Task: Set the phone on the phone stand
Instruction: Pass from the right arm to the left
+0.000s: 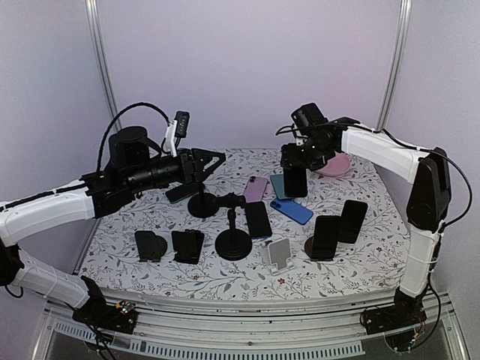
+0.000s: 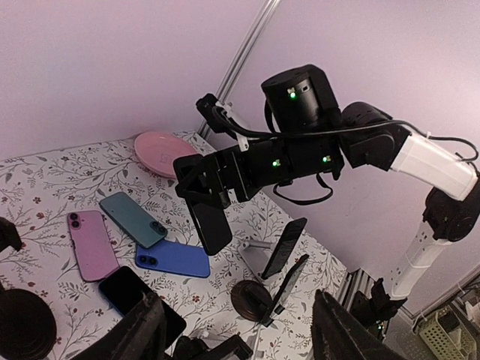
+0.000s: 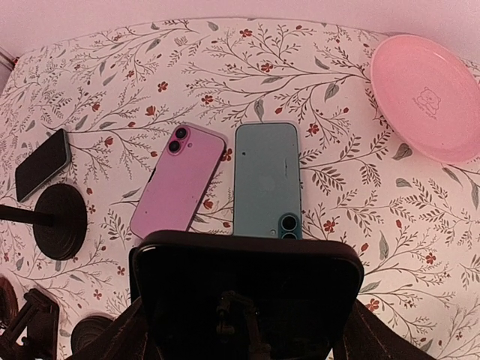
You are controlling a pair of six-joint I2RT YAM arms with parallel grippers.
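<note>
Above the back of the tabletop (image 1: 112, 255), near 1 o'clock from its middle, the right claw (image 1: 295, 169) was clenched on a black phone (image 1: 295, 182) and held it upright in the air. Below it a teal phone (image 3: 266, 176) and a pink phone (image 3: 178, 180) lay flat side by side, and a black phone stand (image 1: 234, 241) with a round foot stood at 7 o'clock from the held phone. At 10 o'clock the left claw (image 1: 210, 165) hung with its fingers spread wide, holding nothing.

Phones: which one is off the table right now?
The black phone in the right gripper, held upright in the air; the others lie flat or stand propped.
</note>
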